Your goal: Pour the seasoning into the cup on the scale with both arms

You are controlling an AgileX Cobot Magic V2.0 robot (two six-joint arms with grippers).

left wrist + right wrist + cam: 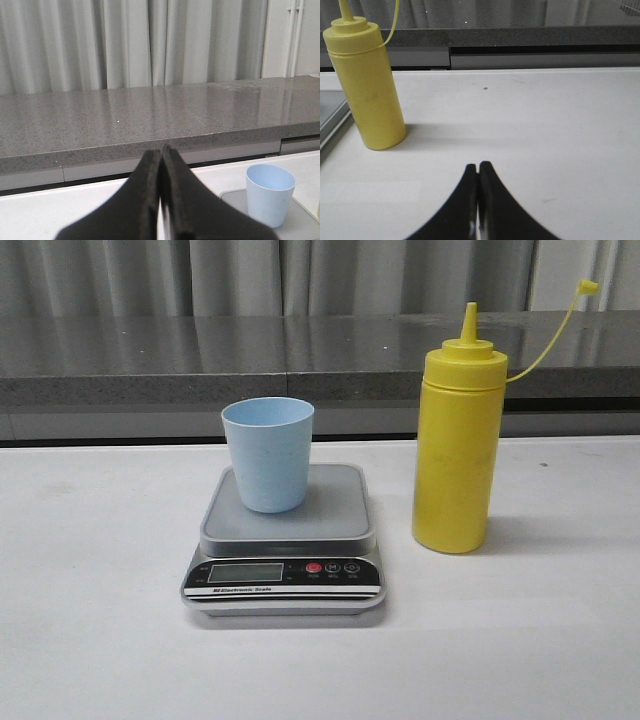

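Observation:
A pale blue cup (267,454) stands upright on the silver-grey scale (285,540) at the table's middle. To its right, off the scale, a tall yellow seasoning bottle (457,445) stands upright, its thin tethered cap (588,286) hanging open to the right. Neither arm shows in the front view. In the left wrist view my left gripper (161,150) is shut and empty, with the cup (269,194) ahead and off to one side. My right gripper (478,166) is also shut and empty, well apart from the bottle (366,82).
A grey stone counter (200,355) with curtains behind it runs along the back of the white table (100,640). The scale's display and red button (313,568) face the front edge.

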